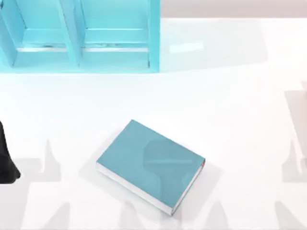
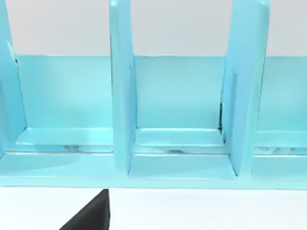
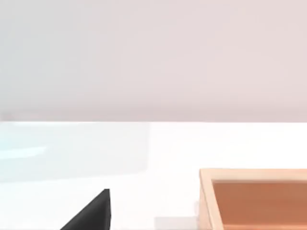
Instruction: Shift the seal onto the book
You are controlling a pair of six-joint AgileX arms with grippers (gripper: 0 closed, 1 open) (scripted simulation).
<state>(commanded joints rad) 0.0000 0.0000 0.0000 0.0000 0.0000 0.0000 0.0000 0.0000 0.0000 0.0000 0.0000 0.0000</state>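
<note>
The book [image 1: 151, 165], a flat teal hardcover with white page edges and a small red spot at its right corner, lies skewed on the white table, a little below the middle of the top view. The seal is out of view. My left arm [image 1: 5, 160] is a dark shape parked at the table's left edge, well left of the book. A black part of the left gripper [image 2: 91, 215] points toward the shelf in the left wrist view. In the right wrist view, a black part of my right gripper [image 3: 91, 213] hangs over bare table.
A light-blue compartment shelf [image 1: 79, 36] stands at the back left, and its upright dividers [image 2: 122, 91] face the left wrist camera. A shallow wooden box [image 3: 254, 201] sits on the table near the right gripper. Grey arm shadows fall along the front edge.
</note>
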